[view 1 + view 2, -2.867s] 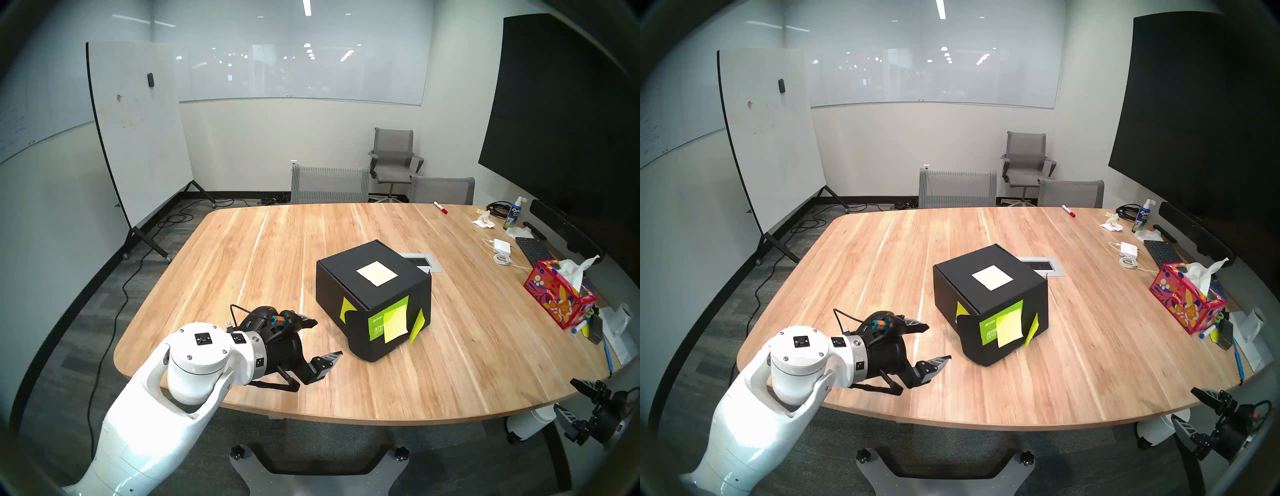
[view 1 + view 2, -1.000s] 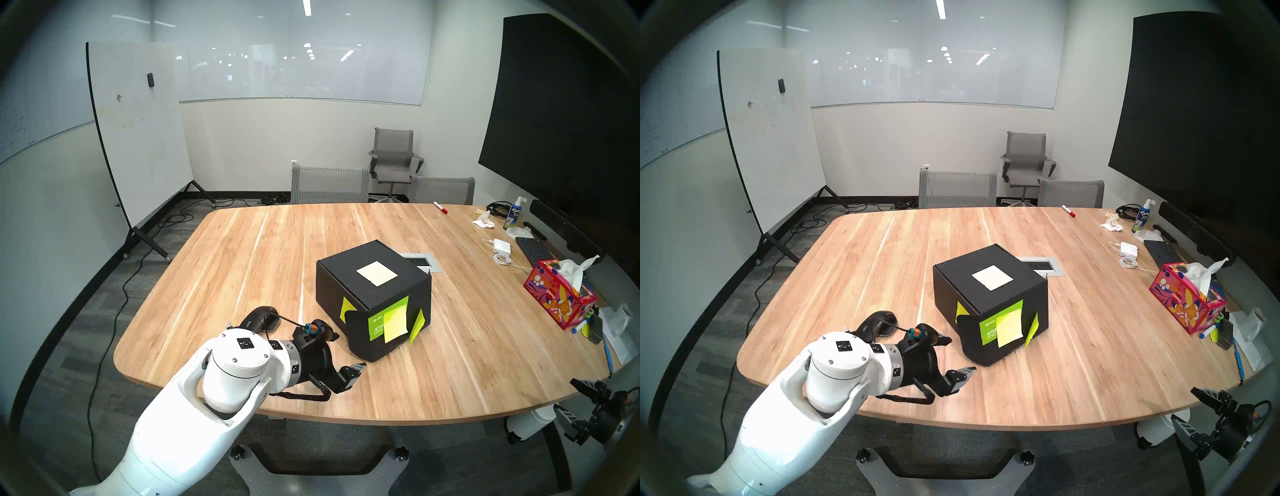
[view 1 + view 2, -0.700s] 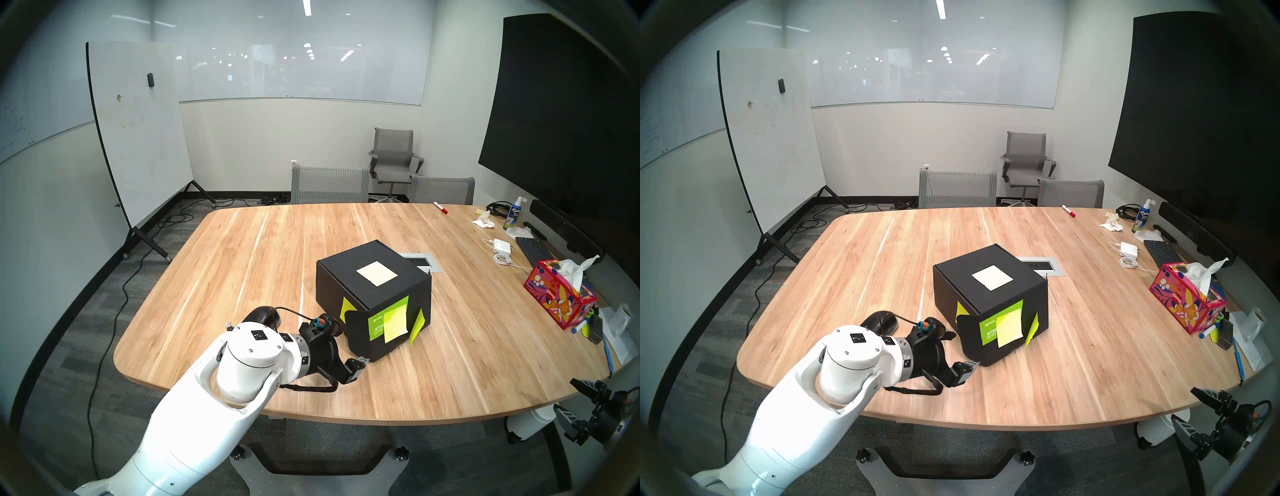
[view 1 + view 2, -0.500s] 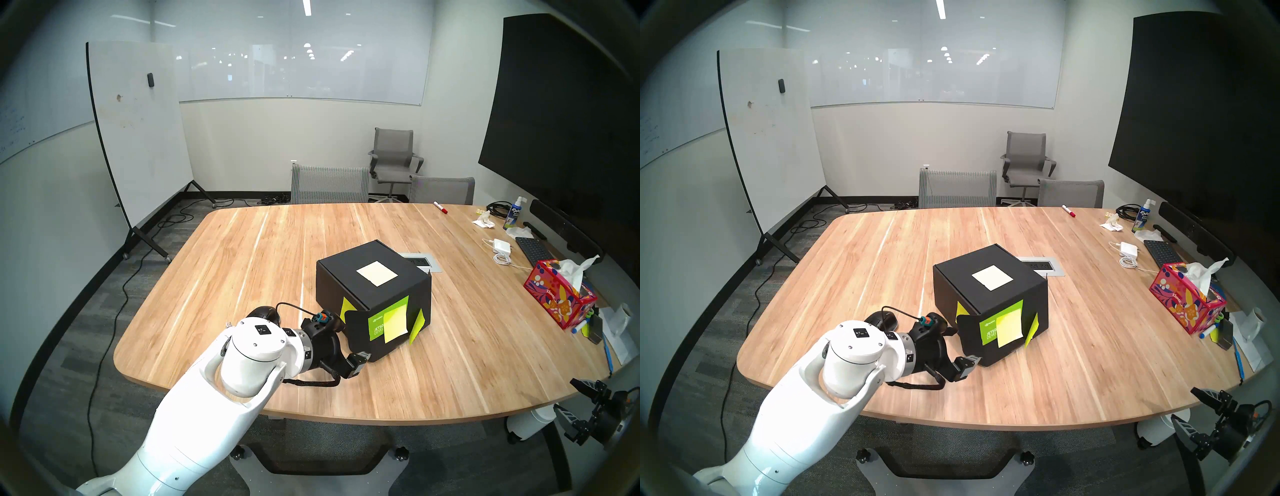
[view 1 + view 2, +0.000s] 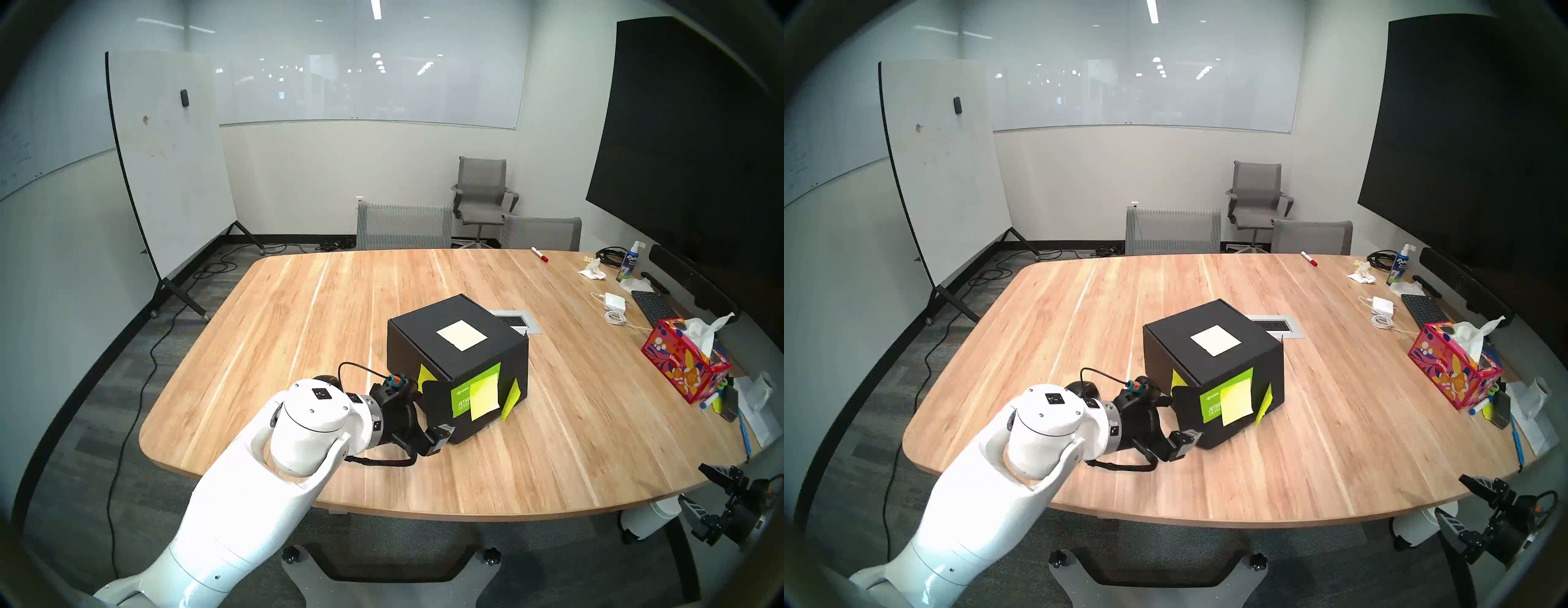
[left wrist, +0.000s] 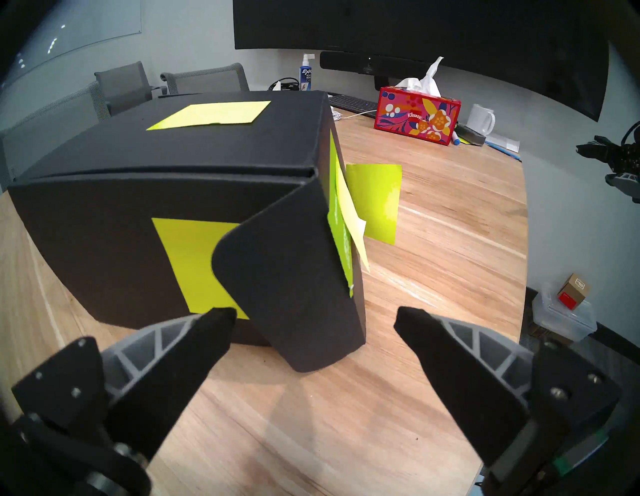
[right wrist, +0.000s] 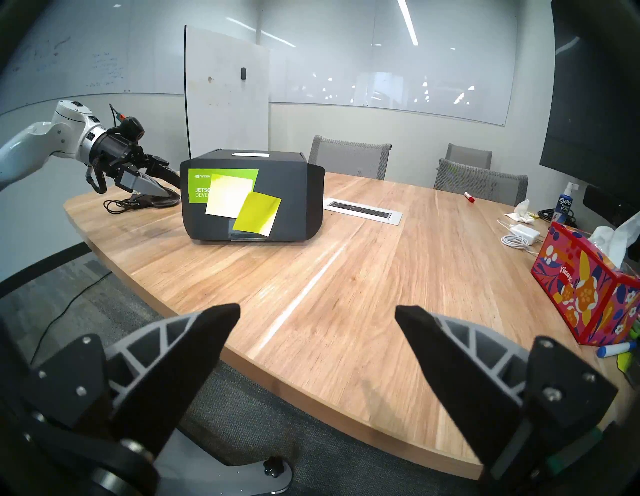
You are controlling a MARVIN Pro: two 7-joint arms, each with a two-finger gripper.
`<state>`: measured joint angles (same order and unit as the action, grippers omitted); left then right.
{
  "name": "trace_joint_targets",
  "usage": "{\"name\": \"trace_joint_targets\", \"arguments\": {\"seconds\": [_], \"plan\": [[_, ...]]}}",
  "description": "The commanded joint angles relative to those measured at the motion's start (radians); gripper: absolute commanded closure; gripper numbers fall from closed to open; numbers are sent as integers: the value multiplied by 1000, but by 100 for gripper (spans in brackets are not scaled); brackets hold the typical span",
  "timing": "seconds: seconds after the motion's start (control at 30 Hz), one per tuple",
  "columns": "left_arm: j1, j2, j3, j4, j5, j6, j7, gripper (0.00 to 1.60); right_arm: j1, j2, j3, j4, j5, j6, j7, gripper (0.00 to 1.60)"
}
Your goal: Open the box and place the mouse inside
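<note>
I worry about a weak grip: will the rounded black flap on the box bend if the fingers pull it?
The flap looks like thin card, so it probably bends. It stands loose from the box, so likely swings easily.

The left arm (image 5: pixel 237 488) is reaching forward over the table edge with its left gripper (image 6: pixel 311 318) tilting slightly downward, jaws spread wide and holding nothing, while the right gripper (image 7: pixel 317 313) is hanging off to the side, level, jaws likewise gaping wide and empty.
</note>
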<state>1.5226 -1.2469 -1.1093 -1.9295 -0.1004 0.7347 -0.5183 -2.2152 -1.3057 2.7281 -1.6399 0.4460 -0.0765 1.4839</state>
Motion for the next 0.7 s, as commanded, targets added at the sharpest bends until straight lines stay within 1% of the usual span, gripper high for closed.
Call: {"name": "trace_joint_targets", "arguments": {"seconds": [0.0,0.4,0.67], "plan": [[-1,-2,0,-8,-5,-3,-6,0,-2,-1,7,-6,6,1,0,0],[12,-8,6,-15,-3,9,-3,0,0,-1,9,-6,4,2,0,0],[5,-32,19,-14,-3,28,12,0,1,-2,9,-6,3,2,0,0]]}}
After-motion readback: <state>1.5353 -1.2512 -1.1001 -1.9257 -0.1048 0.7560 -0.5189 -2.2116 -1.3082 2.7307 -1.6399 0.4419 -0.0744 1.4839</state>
